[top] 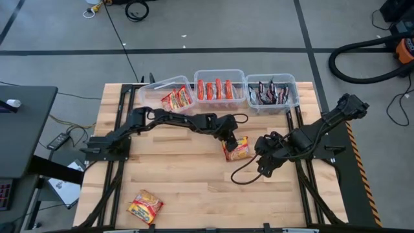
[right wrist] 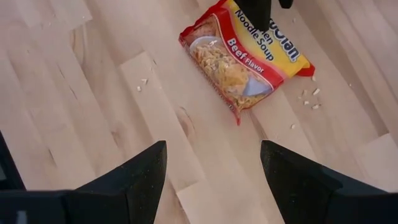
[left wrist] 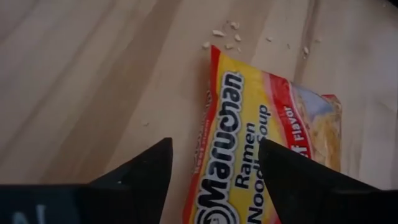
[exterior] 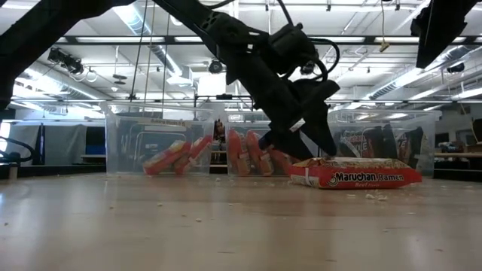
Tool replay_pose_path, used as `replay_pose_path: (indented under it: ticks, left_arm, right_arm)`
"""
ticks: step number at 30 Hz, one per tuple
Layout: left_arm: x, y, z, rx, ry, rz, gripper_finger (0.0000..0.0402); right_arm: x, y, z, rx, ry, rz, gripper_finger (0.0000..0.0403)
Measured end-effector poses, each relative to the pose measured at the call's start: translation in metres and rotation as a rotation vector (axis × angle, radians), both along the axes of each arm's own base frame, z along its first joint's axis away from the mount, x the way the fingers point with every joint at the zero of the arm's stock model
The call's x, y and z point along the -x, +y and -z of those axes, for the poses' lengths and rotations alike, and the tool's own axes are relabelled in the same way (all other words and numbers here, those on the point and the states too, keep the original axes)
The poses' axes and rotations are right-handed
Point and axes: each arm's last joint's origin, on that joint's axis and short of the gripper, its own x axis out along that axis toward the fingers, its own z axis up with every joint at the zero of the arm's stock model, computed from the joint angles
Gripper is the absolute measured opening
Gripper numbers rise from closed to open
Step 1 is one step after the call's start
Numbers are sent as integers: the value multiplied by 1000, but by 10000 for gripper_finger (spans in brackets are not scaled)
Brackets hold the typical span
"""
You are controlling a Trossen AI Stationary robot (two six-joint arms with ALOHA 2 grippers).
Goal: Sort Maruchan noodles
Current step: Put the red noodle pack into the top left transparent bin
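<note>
One orange-yellow and red Maruchan noodles packet (top: 237,149) (right wrist: 242,56) lies flat on the wooden table (top: 187,175), right of its middle. My left gripper (left wrist: 214,146) (top: 229,139) is open and slants down over the packet's far end. One finger is over the packet, the other over the bare wood beside its long edge (left wrist: 208,106). My right gripper (right wrist: 213,149) (top: 264,162) hangs open above the table to the packet's right and holds nothing. A second orange-yellow packet (top: 145,206) lies near the front left edge. My left gripper's open fingers come from above and from the table's left, standing astride the packet's long edge (left wrist: 208,124) near its far end. In the low view the fingertips (exterior: 305,154) are right at the packet's top. I cannot tell whether they touch it. The packet lies flat on the table.
Three clear bins stand along the far edge: the left bin (top: 169,87) holds orange-yellow packets, the middle bin (top: 220,72) red ones, the right bin (top: 272,77) dark ones. Noodle crumbs (right wrist: 311,96) lie by the packet. Bare wood spans the table's near middle.
</note>
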Motion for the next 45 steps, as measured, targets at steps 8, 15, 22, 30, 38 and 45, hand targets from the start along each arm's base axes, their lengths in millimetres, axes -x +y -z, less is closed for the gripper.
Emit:
replay_pose_path:
  ticks: [8, 15, 22, 30, 38, 45]
  left_arm:
    - [-2, -10, 16, 36, 37, -61, 227]
    - [-3, -16, 21, 37, 47, -67, 190]
    - [-5, -16, 19, 22, 18, -66, 71]
    - [7, -16, -30, -131, -23, 100, 10]
    - [67, -26, -142, -465, -15, 379, 3]
    - [155, -19, -212, -852, 226, 643, 2]
  right_arm:
    - [0, 0, 0, -2, -3, 0, 265]
    - [0, 0, 0, -10, -5, 16, 265]
    - [0, 0, 0, -12, 2, 13, 265]
    - [8, 0, 2, 35, 71, -24, 265]
    - [14, 5, 2, 65, 77, -53, 265]
    - [13, 5, 2, 102, 49, -34, 265]
